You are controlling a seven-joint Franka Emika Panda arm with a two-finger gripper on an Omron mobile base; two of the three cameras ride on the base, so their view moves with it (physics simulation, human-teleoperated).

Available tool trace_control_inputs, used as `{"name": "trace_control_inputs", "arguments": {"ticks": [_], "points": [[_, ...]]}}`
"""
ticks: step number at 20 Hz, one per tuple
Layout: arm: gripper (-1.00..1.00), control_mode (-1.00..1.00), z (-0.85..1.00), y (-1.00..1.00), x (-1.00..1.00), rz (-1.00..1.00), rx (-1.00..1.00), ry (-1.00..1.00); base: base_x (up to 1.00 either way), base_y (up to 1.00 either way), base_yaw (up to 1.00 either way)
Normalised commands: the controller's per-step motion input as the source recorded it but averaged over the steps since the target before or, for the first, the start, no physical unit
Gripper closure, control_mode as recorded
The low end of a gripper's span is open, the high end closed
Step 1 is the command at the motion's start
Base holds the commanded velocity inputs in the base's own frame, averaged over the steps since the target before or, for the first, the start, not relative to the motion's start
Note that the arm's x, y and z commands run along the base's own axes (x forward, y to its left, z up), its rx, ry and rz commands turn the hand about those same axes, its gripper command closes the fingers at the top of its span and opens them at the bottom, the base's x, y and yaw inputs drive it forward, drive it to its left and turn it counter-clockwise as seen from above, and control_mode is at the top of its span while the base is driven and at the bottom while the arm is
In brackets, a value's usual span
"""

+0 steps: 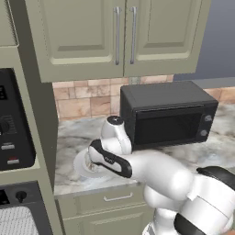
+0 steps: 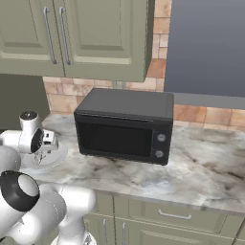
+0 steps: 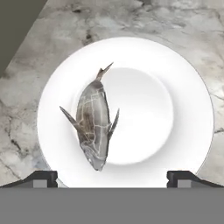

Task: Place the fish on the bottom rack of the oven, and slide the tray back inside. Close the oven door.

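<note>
The fish (image 3: 94, 124), grey-white with brown marks, lies on a round white plate (image 3: 188, 109) on the marble counter, left of the plate's middle. My gripper (image 3: 112, 178) hangs open above the plate with its fingertips (image 3: 42, 177) spread wide and nothing between them. In the right base view the gripper (image 2: 41, 154) points down over the plate (image 2: 52, 160). The oven's control strip (image 1: 18, 196) with its round knob sits at the lower left, and the silvery wire rack (image 1: 16, 222) shows just below it. The oven door is out of view.
A black box-shaped countertop appliance (image 1: 167, 114) stands on the counter right of the plate, close to my arm. A black microwave panel (image 1: 11, 124) sits above the oven. Green wall cabinets (image 1: 114, 36) hang overhead, and drawers (image 1: 114, 198) run below the counter edge.
</note>
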Motion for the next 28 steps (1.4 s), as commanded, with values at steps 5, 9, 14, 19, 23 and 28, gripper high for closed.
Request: {"name": "trace_control_inputs", "arguments": {"ticks": [5, 9, 14, 19, 23, 28], "points": [[-1.00, -1.00, -0.32, 0.36, 0.46, 0.01, 0.00, 0.04, 0.00, 0.00, 0.00], [-1.00, -1.00, -0.37, 0.38, 0.34, 0.00, 0.00, 0.05, 0.00, 0.00, 0.00], [-1.00, -1.00, -0.40, 0.26, 0.26, 0.00, -0.01, 0.05, 0.00, 0.00, 0.00], [1.00, -1.00, -0.49, 0.39, 0.16, 0.00, -0.03, 0.00, 0.00, 0.00, 0.00], [1.00, -1.00, 0.00, 0.00, 0.01, 0.00, 0.00, 0.00, 0.00, 0.00, 0.00], [1.00, -1.00, 0.27, -0.12, -0.25, 0.00, 0.00, -0.07, 0.00, 0.00, 0.00]]}}
